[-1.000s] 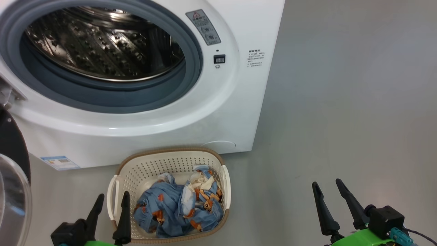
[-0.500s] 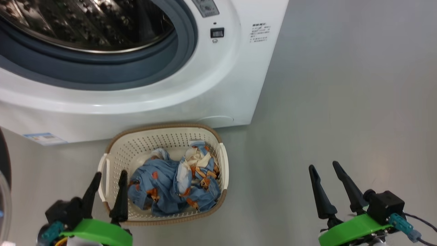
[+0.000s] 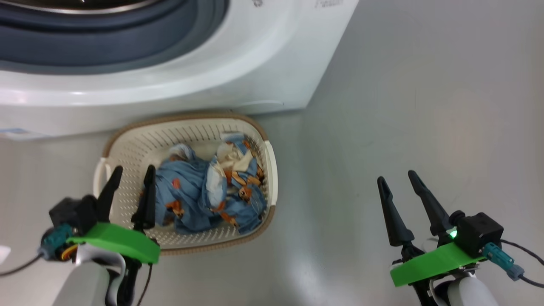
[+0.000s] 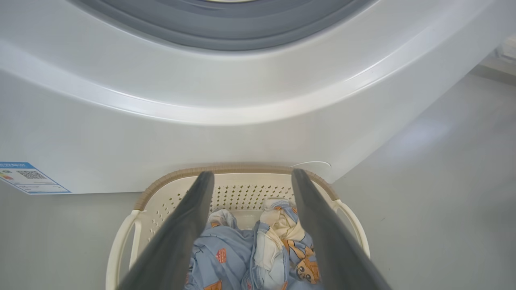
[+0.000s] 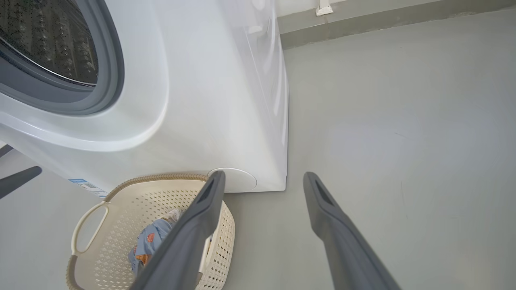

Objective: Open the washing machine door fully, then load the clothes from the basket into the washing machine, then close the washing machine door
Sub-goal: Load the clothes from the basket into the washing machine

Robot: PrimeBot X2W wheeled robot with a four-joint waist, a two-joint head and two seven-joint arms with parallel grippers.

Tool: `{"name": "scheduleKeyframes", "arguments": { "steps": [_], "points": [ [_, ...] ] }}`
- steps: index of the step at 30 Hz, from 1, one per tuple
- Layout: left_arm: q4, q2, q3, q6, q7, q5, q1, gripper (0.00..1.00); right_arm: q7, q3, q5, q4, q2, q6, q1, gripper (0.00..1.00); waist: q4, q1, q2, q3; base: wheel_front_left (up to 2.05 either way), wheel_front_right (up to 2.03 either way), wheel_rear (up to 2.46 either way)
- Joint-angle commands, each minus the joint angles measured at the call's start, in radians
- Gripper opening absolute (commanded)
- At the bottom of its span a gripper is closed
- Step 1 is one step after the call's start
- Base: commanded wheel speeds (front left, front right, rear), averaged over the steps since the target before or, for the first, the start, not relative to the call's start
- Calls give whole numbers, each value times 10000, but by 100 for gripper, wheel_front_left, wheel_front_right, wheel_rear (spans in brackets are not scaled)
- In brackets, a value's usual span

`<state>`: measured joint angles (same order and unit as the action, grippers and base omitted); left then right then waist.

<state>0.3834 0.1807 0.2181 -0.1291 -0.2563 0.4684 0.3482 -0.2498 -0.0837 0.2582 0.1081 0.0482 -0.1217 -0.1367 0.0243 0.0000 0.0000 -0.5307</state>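
Washer risks, largest item down.

washing machine (image 3: pixel 255 63): the opening is uncovered, with the drum (image 5: pixel 48 40) bare behind the grey gasket (image 3: pixel 106 38), so loading looks like the step in hand. The gasket lip sits well above the load. A garment carried low will likely drag over it, and any tail left draped there would foul the door close later.

floor (image 3: pixel 425 106): smooth, with some sheen. The basket (image 3: pixel 182 117) sits on it just in front of the washer's base. It looks like light plastic and nothing pins it. A sideways nudge probably slides it, and a snagged lift probably takes it along.

clothes (image 3: pixel 199 191): all in the basket, one crumpled tangle toward the right wall. Pinching a single fold likely brings up either the whole lump or just one end, with the rest trailing over the brown rim.

left pincer (image 3: pixel 133 170): jaws apart, empty, hovering over the basket's left half. Its outer finger lines up near the left handle (image 3: pixel 98 176), so a straight descent could land on the wall or poke a perforation instead of cloth. The left wrist view frames the clothes between the fingers, so aim is roughly right. A small shift toward the pile would be safer.

right pincer (image 3: pixel 396 177): jaws apart, empty, over bare floor, well apart from the basket. It can't steady anything from there.
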Motion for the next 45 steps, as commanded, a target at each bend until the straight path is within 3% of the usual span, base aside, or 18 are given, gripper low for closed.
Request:
{"name": "scheduleKeyframes", "arguments": {
  "steps": [1,17,31,45],
  "points": [
    [14,388,-221,-15,-55,58,247,100,-120,-275,79,-268,20,-90,-60,100,239,0,0,-719,0,0,0],
    [2029,1243,795,-15,-55,430,1961,100,-120,-563,301,-608,20,-90,-266,100,930,0,0,-2227,0,0,0],
    [4572,1865,2499,-15,-55,621,3631,100,-120,-724,571,-916,20,-90,-276,100,1397,0,0,-3283,0,0,0],
    [7861,1753,3266,119,311,395,5331,100,-120,-958,859,-1054,20,-90,-176,100,1790,0,0,-3768,0,0,0]
  ]
}}
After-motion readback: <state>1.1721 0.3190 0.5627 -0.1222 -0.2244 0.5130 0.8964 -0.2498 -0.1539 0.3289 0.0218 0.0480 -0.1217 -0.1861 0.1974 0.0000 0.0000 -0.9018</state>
